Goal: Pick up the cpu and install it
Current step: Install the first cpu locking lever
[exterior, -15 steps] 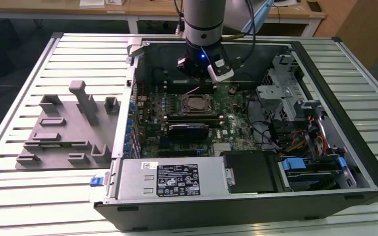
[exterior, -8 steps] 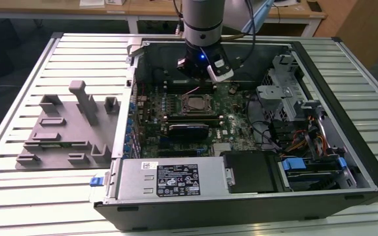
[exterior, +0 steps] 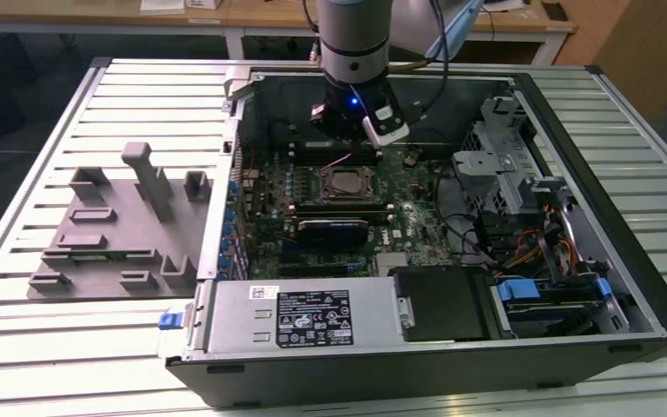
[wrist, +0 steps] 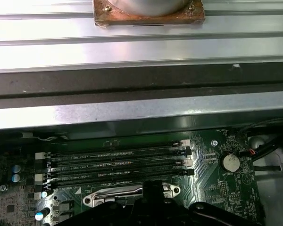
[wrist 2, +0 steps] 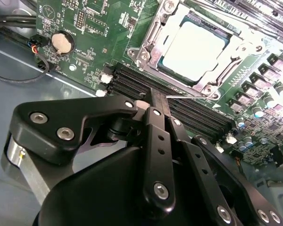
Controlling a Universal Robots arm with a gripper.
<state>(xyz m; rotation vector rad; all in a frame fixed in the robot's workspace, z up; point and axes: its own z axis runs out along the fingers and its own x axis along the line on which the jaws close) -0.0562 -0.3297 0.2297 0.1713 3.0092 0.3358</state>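
Grey plastic tray (exterior: 114, 228) sits on the slatted metal table (exterior: 32, 347) at the exterior view's left, well apart from the action. Next over is the open PC case (exterior: 426, 365) lying on its side, with the green motherboard (exterior: 426, 234) exposed inside. The arm (exterior: 357, 39) comes down into the case, and the gripper (wrist 2: 155, 101) hangs just above the black memory slots (wrist 2: 188, 110) (four rows of them, also clear in the first wrist view (wrist: 118, 165)). In the second wrist view its two black fingers (wrist 2: 153, 117) are closed on the end of the socket's thin metal lever. The cpu (wrist 2: 193, 47) already lies flat in the socket (wrist 2: 153, 33), silvery lid up, with the metal frame around it, just beside the slots. A coin cell battery (wrist 2: 62, 43) sits off to the side on the board
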